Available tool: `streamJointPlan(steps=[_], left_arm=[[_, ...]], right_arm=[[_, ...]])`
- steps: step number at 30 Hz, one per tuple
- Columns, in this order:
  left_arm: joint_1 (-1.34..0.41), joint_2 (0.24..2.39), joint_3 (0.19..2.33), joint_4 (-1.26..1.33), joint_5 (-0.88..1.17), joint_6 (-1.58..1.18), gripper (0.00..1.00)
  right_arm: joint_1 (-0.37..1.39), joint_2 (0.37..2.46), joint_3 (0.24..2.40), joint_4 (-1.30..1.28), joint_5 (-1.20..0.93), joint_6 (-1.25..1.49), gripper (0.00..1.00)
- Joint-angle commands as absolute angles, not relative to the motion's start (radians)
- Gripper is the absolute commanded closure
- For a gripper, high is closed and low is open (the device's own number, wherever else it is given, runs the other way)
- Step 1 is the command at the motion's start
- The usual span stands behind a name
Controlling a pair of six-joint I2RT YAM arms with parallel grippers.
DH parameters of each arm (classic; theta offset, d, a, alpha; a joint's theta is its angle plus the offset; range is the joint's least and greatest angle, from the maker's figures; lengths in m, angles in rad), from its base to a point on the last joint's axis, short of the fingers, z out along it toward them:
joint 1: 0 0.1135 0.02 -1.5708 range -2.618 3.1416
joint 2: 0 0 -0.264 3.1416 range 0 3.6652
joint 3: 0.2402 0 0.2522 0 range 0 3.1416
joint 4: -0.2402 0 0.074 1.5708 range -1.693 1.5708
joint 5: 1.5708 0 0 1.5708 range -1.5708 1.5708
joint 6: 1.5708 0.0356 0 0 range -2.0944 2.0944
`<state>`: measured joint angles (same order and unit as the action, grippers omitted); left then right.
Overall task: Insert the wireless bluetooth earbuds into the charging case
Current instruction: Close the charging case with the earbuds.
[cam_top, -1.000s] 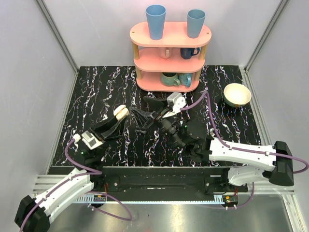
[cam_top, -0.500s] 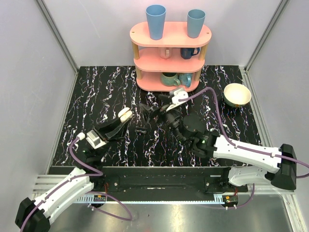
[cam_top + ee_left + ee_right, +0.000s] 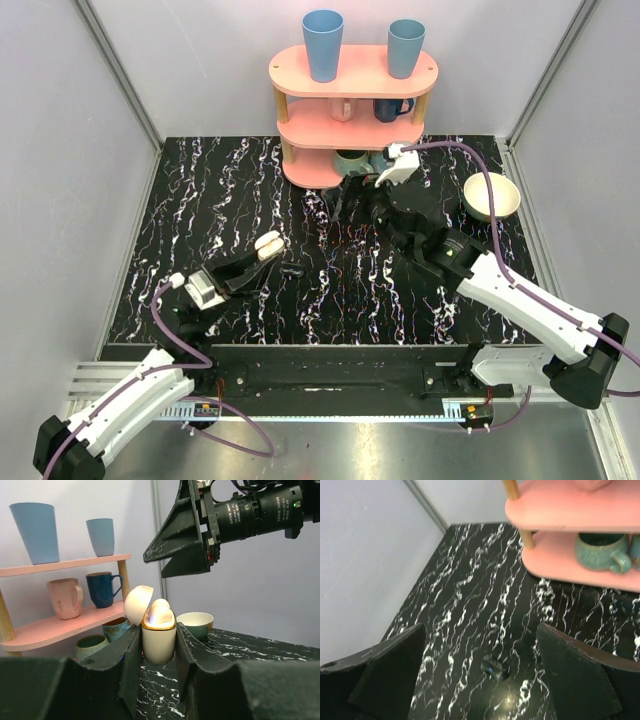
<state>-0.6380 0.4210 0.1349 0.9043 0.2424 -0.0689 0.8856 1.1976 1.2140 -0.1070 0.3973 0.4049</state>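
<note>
Here the glossy cream charging case (image 3: 159,642), lid open, stands pinched in the left jaws; the right jaws gape empty.

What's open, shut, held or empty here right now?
charging case: lid open, upright, gripped by the left hand
earbuds: sitting inside the case
left hand: shut on the case
right hand: open, empty
bowl: upright, untouched

No writing, label, brand, number or sign can be read anywhere.
</note>
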Motion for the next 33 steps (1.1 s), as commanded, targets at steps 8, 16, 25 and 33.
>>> streamJointPlan(steps=[8,16,25,33], left_arm=[[-0.641,0.601,0.255,0.953,0.537,-0.098,1.00],[-0.643,0.615,0.256,0.966,0.542,-0.110,1.00],[-0.641,0.609,0.247,0.973,0.512,-0.117,1.00],[-0.641,0.623,0.245,0.974,0.488,-0.118,1.00]], right_arm=[[0.885,1.189,1.155,-0.025,0.013,0.457,0.00],[0.885,1.246,1.149,0.026,-0.090,0.494,0.00],[0.887,1.272,1.112,0.041,-0.161,0.526,0.00],[0.887,1.243,1.063,0.034,-0.167,0.528,0.00]])
